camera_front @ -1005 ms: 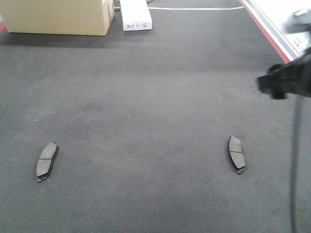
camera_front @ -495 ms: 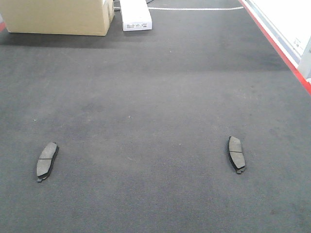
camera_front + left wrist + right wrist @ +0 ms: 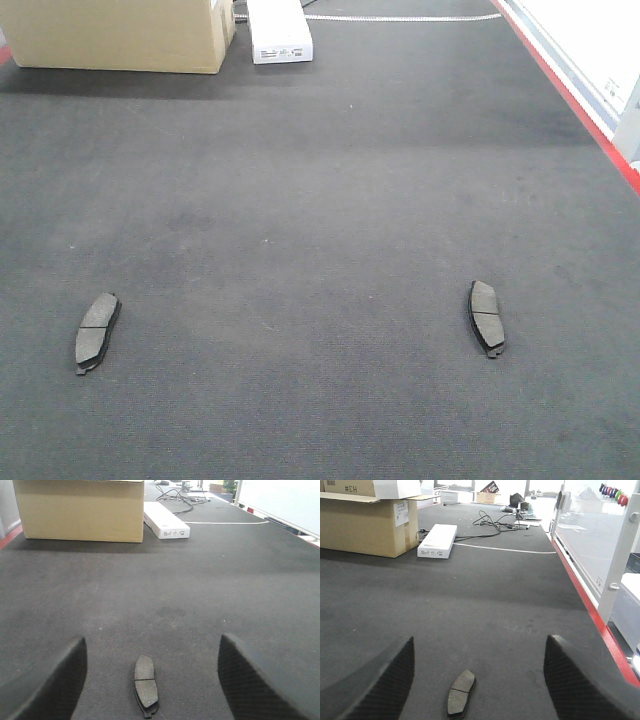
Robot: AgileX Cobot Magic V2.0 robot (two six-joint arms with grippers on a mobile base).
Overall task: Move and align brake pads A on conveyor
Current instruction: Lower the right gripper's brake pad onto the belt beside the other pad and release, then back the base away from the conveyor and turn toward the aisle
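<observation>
Widely apart, brake pads (image 3: 97, 331) on conveyor (image 3: 300, 200)

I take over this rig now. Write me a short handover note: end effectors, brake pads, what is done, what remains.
Left end effector: open, empty, above the conveyor; the left brake pad shows between its jaws, untouched.
Right end effector: open, empty; the right brake pad shows between its jaws, untouched.
Pads: both flat, far apart, about level with each other.
Done: both lie on the conveyor.
Left: probably final aligning; nothing is grasped.
</observation>
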